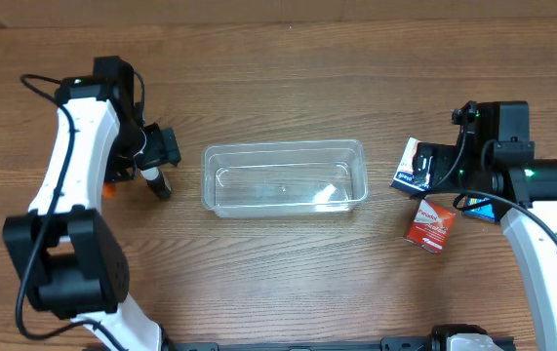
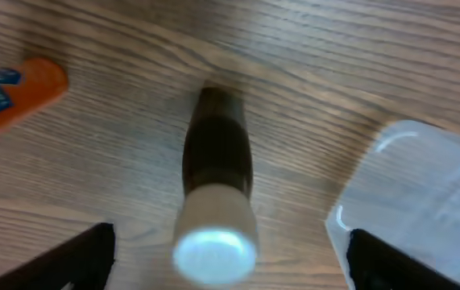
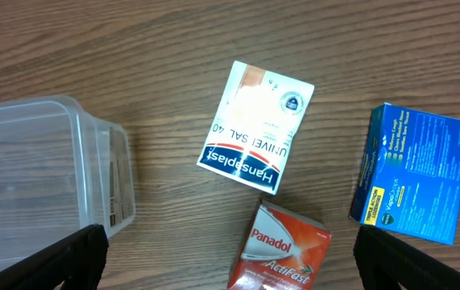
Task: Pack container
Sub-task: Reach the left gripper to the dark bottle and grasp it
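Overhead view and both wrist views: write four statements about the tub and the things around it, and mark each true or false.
1. The clear plastic rectangular container holds nothing. True.
2. The red Panadol box lies inside the container. False: it lies outside, beside the white Hansaplast box.
3. The left fingers are shut on the dark bottle with a white cap. False: they are spread wide, clear of it.
4. The blue cardboard box lies outside the container. True.
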